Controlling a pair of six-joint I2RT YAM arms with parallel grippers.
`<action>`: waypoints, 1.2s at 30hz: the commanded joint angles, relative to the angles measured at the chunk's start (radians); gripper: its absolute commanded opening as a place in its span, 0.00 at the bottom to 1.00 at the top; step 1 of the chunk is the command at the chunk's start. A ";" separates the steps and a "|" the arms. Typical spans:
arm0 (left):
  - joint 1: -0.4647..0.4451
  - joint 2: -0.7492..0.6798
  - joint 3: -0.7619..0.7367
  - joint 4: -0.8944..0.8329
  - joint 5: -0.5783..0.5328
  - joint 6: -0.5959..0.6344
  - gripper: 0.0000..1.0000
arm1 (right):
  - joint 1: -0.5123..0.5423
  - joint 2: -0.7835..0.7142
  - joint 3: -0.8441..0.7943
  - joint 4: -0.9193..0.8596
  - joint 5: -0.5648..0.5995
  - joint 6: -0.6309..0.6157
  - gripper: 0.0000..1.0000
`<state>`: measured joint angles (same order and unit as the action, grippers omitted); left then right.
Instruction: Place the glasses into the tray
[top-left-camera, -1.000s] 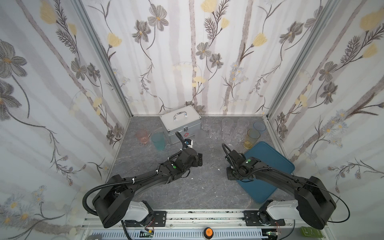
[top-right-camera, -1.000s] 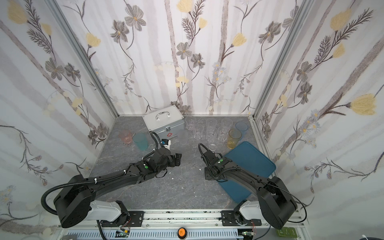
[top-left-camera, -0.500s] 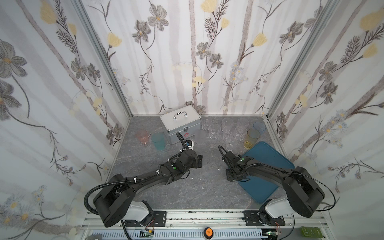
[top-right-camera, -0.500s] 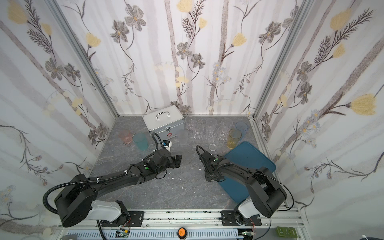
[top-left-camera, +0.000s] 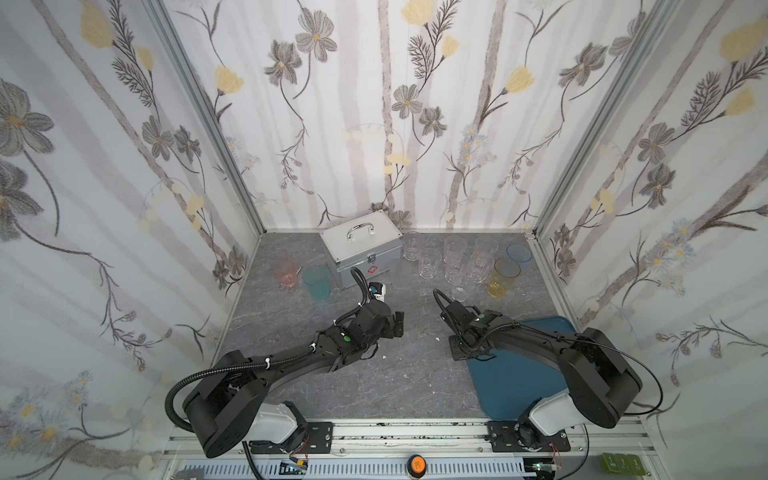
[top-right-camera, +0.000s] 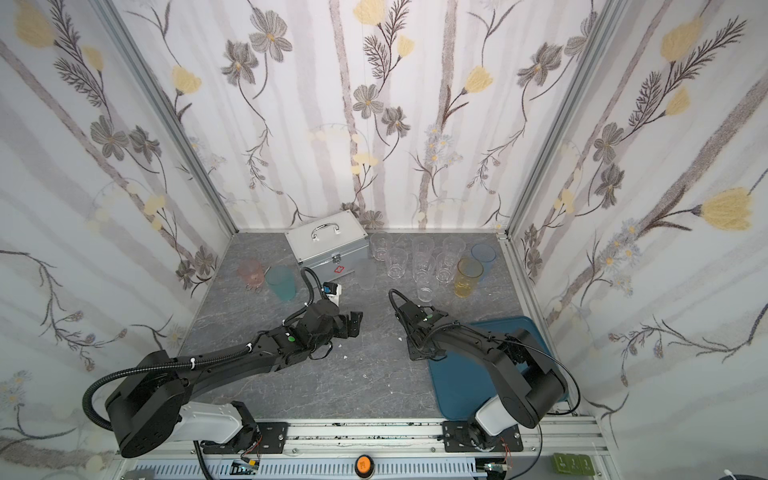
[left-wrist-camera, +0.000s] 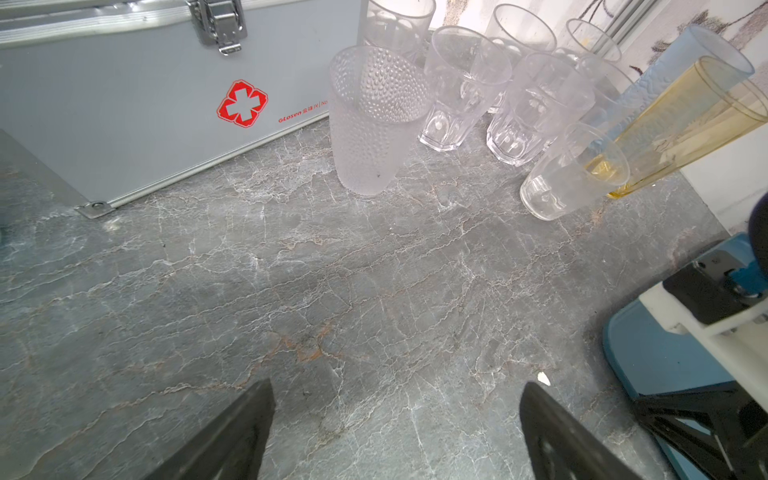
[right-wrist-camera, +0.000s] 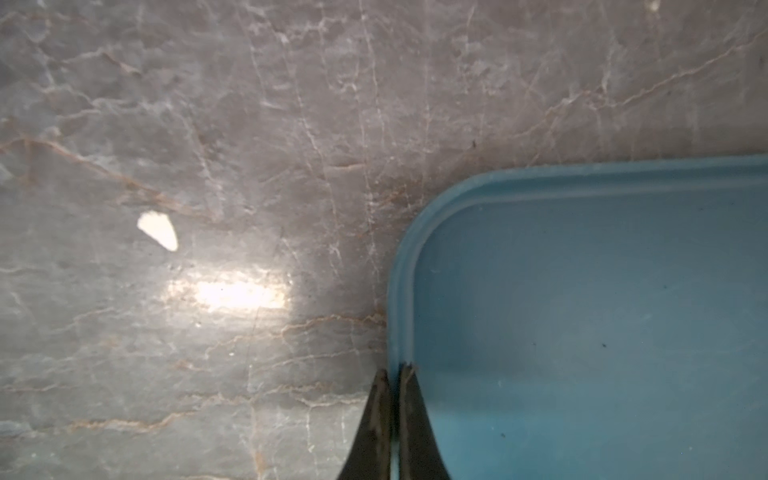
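Over the last second the right claw (right-wrist-camera: 395, 370) has closed and its arm has folded in nearer the tray (top-left-camera: 513, 390); the left arm has barely shifted. Only the right wrist view shows the grip: the two fingers pinch the tray's raised rim near a corner, one on the desk (right-wrist-camera: 208, 124) side, one inside. In both top views the wrist hides those fingertips.

The left claw (left-wrist-camera: 395, 401) is spread wide and empty above bare desk, facing the glasses (left-wrist-camera: 465, 83). The left wrist view shows a dimpled frosted glass (left-wrist-camera: 374, 120) just beside the silver case (left-wrist-camera: 124, 104), clear ones behind it, then a yellow glass (left-wrist-camera: 673, 129) and a blue glass (left-wrist-camera: 673, 66). Only the top views show the pink glass (top-left-camera: 284, 272) and teal glass (top-left-camera: 318, 282) on the case's other side. All the glasses stand on the desk, outside the tray.
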<state>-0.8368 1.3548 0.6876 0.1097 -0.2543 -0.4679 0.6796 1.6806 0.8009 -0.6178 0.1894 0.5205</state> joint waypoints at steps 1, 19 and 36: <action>-0.001 -0.012 -0.009 0.027 -0.020 0.001 0.95 | 0.005 0.008 0.024 0.013 -0.062 0.025 0.00; 0.036 -0.152 -0.094 0.020 -0.069 -0.051 0.94 | 0.088 0.217 0.305 0.149 -0.222 0.156 0.00; 0.224 -0.334 -0.129 -0.137 -0.047 -0.073 0.92 | 0.218 0.522 0.647 0.363 -0.411 0.474 0.00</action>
<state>-0.6247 1.0340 0.5533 0.0090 -0.3000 -0.5308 0.8749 2.1670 1.3907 -0.3428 -0.1776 0.9058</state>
